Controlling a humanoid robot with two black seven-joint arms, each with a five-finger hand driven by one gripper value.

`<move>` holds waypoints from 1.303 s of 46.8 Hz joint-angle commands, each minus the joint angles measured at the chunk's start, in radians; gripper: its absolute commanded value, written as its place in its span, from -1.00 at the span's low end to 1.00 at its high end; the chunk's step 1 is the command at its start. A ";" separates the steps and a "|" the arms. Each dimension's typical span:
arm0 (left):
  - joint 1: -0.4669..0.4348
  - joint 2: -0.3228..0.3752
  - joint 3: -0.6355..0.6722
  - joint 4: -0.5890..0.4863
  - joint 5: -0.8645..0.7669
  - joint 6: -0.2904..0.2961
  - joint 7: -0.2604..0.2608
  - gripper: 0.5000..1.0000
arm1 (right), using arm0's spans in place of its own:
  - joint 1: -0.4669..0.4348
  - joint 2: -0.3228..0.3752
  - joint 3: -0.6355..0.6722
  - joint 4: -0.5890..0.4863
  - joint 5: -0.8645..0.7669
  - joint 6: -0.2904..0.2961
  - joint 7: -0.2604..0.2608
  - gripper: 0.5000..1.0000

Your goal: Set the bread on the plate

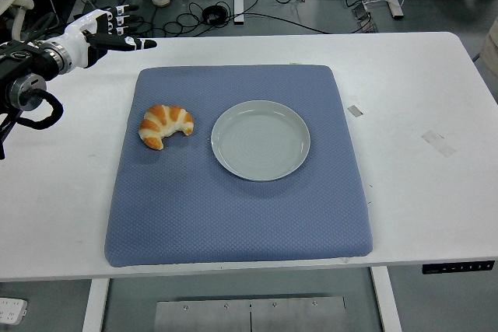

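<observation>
lying on your blue mat (233,207): bread (165,125), just left of the empty plate (261,140), apart. your left hand (97,31) hovers far-left, fingers spread, holding nothing.

Matt dimpled blue cloth mat (233,215); smooth glossy grey plate (261,140); golden crusty bread (165,125)

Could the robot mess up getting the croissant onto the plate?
Maybe. The left hand is open and far from the croissant, so it might land off target. The croissant lies close to the plate, so the fingers could bump the rim. The plate might also slide on the blue mat.
</observation>
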 commanded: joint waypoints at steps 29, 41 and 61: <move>0.006 -0.006 0.001 0.001 0.000 0.000 -0.001 0.88 | 0.000 0.000 0.000 0.000 0.000 0.000 0.000 1.00; 0.006 -0.008 0.005 0.001 0.003 0.000 -0.001 0.88 | 0.000 0.000 0.000 0.000 0.000 0.000 0.000 1.00; -0.003 -0.009 0.028 -0.001 0.023 -0.006 -0.001 0.87 | 0.000 0.000 0.000 0.000 0.000 0.000 0.000 1.00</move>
